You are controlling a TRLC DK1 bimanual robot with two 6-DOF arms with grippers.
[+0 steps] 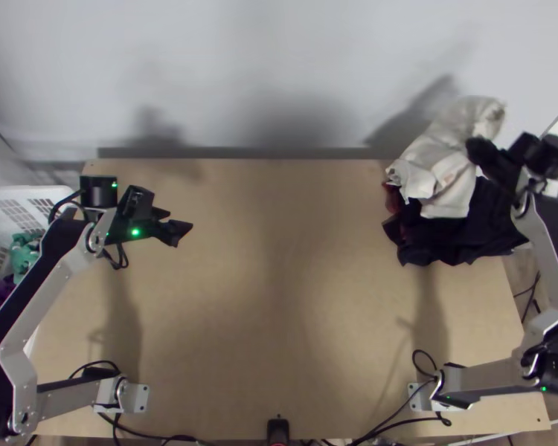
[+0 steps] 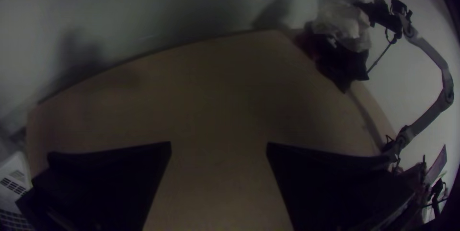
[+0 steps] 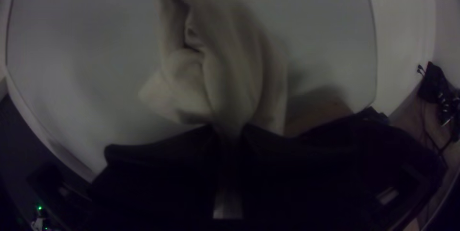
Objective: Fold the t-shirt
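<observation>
Right gripper [image 1: 474,146] clamped on a white garment [image 1: 444,167] above dark clothes [image 1: 457,239], I hold my left gripper [image 1: 178,220] spread over the table [image 1: 279,312].

tabletop [image 1: 279,297]: smooth wood | pale garment [image 1: 444,160]: rumpled cloth | dark clothes [image 1: 457,234]: matt cloth | basket [image 1: 37,193]: plastic | arm links [image 1: 483,377]: metal

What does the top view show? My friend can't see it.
The right gripper holds a bunched pale cloth over dark cloth at the far right corner of the wooden table. The left gripper hovers over the table's left side, its fingers open.
</observation>
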